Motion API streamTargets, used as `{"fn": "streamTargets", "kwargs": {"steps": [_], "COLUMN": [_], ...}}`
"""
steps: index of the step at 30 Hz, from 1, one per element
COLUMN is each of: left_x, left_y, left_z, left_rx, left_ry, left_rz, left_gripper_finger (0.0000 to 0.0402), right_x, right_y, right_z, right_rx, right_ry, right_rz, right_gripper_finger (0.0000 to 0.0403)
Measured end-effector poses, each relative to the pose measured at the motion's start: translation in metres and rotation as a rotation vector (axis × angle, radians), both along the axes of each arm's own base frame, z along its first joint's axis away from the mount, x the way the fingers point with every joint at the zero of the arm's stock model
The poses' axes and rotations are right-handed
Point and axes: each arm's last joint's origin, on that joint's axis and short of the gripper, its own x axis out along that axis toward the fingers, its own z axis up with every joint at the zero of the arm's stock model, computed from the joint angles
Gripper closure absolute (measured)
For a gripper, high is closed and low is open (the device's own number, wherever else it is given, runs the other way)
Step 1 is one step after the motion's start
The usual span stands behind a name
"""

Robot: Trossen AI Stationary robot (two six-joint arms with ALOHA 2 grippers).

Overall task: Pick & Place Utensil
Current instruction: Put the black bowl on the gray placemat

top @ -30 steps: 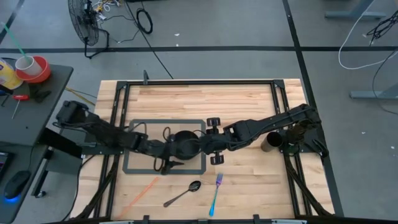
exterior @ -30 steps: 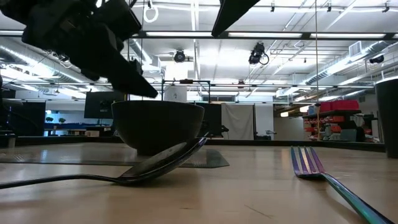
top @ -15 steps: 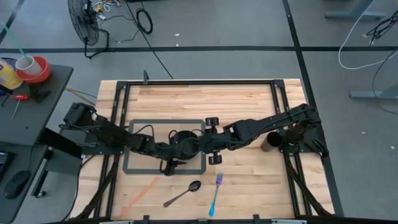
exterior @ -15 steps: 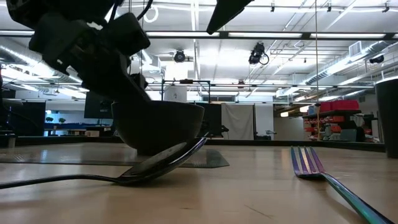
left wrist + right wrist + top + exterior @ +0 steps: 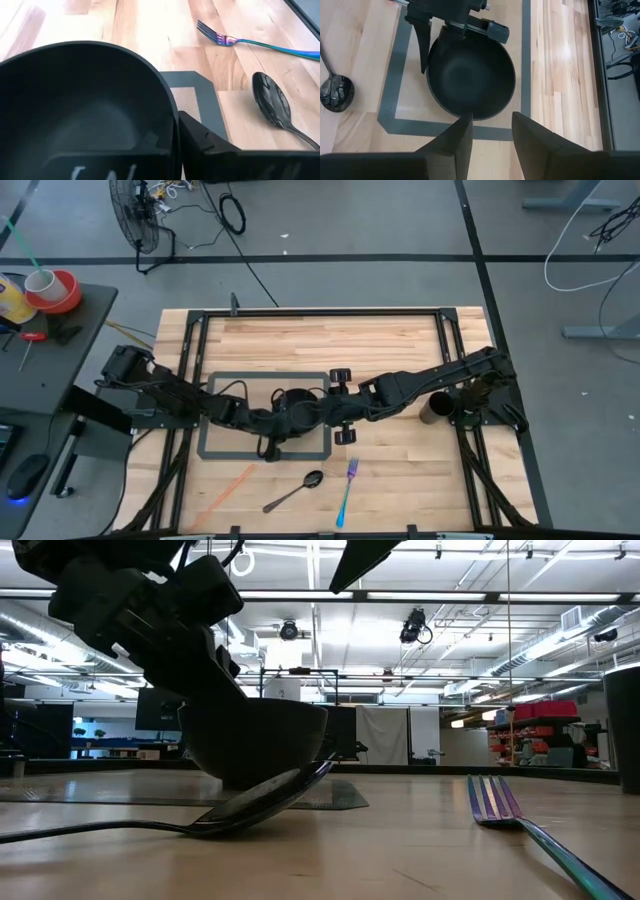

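A black bowl (image 5: 297, 402) stands on a grey mat (image 5: 215, 442) in the middle of the table. A dark spoon (image 5: 295, 492) and an iridescent fork (image 5: 346, 492) lie flat on the wood near the front edge, and no gripper touches them. My left gripper (image 5: 275, 435) is shut at the bowl's near side. One finger (image 5: 210, 145) stands outside the bowl's wall, and the other (image 5: 496, 30) is over the rim. My right gripper (image 5: 492, 135) is open and empty above the mat's edge on the bowl's right side. My left gripper has one finger (image 5: 422, 47) close beside the outer wall of the bowl (image 5: 172, 127), on the side toward the spoon. I cannot tell whether it touches the wall. The bowl stands upright on the mat.
A dark cup (image 5: 435, 408) stands at the right of the table by the right arm's base. An orange strip (image 5: 230, 485) lies on the wood at the front left. Bare wood lies beyond the mat toward the far edge.
My left gripper has come down a little at the bowl's near side and has closed. The bowl, spoon and fork have kept their places.
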Motion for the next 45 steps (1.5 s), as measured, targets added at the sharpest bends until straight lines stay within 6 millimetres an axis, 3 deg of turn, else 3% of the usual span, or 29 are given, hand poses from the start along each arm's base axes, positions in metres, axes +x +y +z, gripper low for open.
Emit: {"fn": "streamTargets", "kwargs": {"steps": [6, 10, 24, 33, 45], "left_x": [-0.002, -0.009, -0.062, -0.076, -0.071], "left_y": [0.000, 0.003, 0.003, -0.010, -0.021], "left_z": [0.005, 0.016, 0.040, 0.035, 0.022], "left_rx": [-0.023, -0.012, 0.045, 0.103, 0.120], "left_ry": [-0.001, 0.003, 0.182, 0.194, 0.196], "left_rz": [0.001, 0.019, 0.150, 0.248, 0.276], "left_gripper_finger": [0.0370, 0.0383, 0.0388, 0.0381, 0.0380], "right_x": [0.000, 0.000, 0.004, 0.011, 0.012], "right_y": [0.000, 0.000, -0.010, -0.019, -0.017], "right_z": [0.000, 0.000, 0.001, 0.004, 0.005], "right_rx": [0.000, 0.000, 0.002, 0.002, 0.054], "right_ry": [0.000, -0.001, -0.018, -0.070, -0.082], "right_rz": [0.000, 0.000, -0.024, -0.033, 0.001], "right_gripper_finger": [0.0264, 0.0264, 0.0264, 0.0264, 0.0264]}}
